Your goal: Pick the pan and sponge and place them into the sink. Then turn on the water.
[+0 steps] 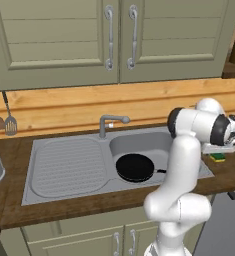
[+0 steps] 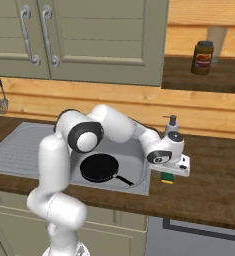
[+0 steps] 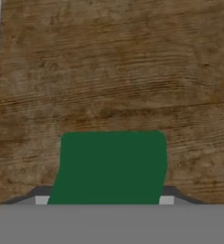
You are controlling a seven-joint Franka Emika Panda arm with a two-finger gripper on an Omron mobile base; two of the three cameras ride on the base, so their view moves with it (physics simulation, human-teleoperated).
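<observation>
While the arm reaches right past the basin in the left base view, the pan (image 1: 134,167) lies flat in the sink (image 1: 69,167), handle pointing right. The sponge (image 1: 218,157) sits on the wooden counter (image 1: 228,172) just right of the sink, directly under the gripper (image 1: 220,151); fingers are hidden by the hand, so grip state can't be told here. Faucet (image 1: 110,122) stands behind the basin.

Right base view: pan (image 2: 100,167) in the sink (image 2: 19,147) basin, handle toward the front right. Gripper (image 2: 168,172) is down on the sponge (image 2: 167,178), which rests on the counter (image 2: 209,175) right beside the sink's edge. Soap dispenser (image 2: 172,123) behind the hand, jar (image 2: 202,57) up on a shelf.

Hand view: sponge (image 3: 111,164), green side up, sits between the finger tips (image 3: 41,200) on the counter (image 3: 113,66). Whether the pads touch it can't be told.
</observation>
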